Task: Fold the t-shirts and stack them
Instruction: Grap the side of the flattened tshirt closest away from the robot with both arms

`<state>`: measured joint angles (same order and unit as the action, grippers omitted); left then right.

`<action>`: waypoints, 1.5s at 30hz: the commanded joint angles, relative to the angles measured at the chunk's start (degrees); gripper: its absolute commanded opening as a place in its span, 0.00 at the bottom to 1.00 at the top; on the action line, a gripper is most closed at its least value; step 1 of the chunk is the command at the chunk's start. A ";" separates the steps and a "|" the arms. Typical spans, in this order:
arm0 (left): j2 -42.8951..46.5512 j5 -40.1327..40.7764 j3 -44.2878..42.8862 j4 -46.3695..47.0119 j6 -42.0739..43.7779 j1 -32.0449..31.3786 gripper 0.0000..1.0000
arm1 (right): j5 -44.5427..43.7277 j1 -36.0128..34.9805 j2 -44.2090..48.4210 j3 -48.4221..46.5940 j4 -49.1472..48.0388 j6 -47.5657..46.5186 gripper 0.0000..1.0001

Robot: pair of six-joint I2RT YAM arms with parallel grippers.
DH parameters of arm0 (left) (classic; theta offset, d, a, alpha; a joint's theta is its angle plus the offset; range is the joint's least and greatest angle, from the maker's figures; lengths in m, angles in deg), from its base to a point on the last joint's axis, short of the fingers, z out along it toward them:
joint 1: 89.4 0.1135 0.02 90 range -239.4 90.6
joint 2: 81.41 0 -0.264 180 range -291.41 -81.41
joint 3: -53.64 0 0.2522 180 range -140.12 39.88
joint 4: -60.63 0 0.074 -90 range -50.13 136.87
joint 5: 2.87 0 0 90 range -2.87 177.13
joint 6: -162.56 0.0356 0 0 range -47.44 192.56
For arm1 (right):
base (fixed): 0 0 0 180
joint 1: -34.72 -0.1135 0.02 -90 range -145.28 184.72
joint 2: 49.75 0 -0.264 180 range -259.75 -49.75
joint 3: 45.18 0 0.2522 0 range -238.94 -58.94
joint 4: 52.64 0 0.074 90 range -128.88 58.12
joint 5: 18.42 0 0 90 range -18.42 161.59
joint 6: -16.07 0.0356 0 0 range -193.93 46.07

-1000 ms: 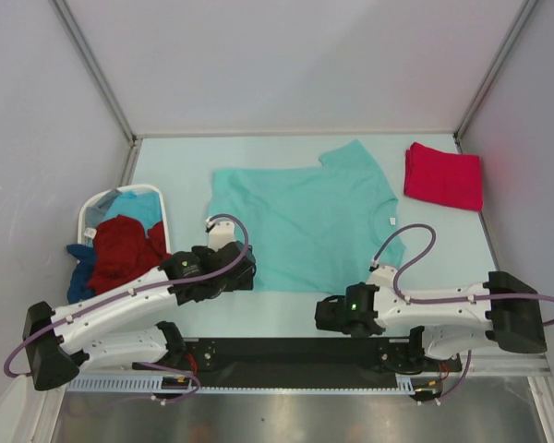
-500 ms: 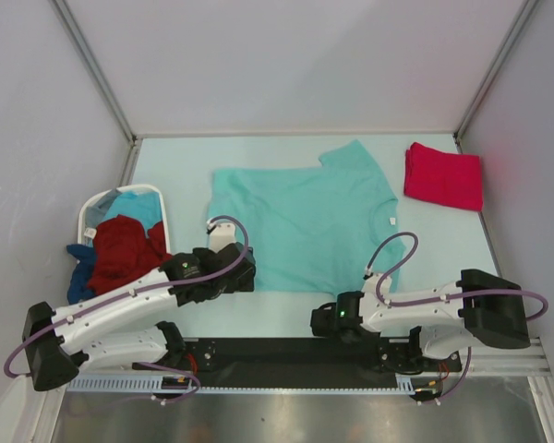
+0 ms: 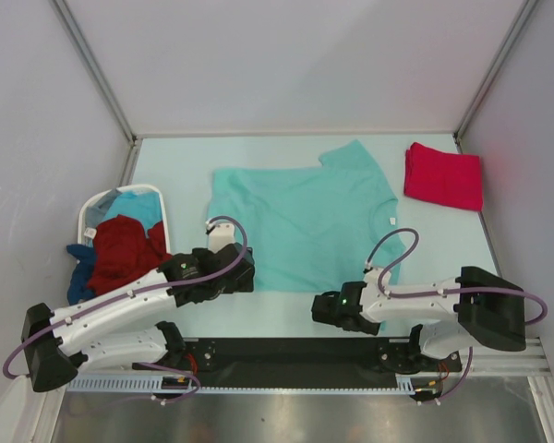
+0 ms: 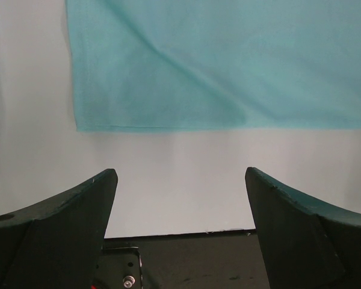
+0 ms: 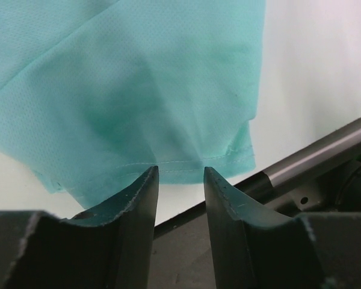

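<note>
- Light teal t-shirt point(image 3: 305, 221) lies flat at table centre; the folded red t-shirt point(image 3: 443, 175) sits at two o'clock.
- Left gripper point(image 4: 180, 180) is spread wide and right gripper point(image 5: 179, 174) partly released, both empty at the six-o'clock hem.
- Likely step: the first fold. Next, pinch both hem corners.

Your left arm point(image 3: 111, 309) stretches from lower left toward centre, left pincer point(image 4: 180, 171) spread wide. Your right arm point(image 3: 425, 297) folds leftward along the bottom, right pincer point(image 5: 180, 169) narrowly parted.
</note>
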<state>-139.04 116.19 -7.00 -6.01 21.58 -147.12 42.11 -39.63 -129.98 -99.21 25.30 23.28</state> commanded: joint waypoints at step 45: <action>-8.02 -17.53 6.53 6.91 2.90 25.79 0.89 | -2.17 6.49 4.29 1.95 -6.26 -11.34 0.00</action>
<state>-144.90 105.37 -2.41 -3.02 22.69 -125.83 42.50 -34.08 -127.99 -97.70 17.65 12.33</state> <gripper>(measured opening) 0.901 0.009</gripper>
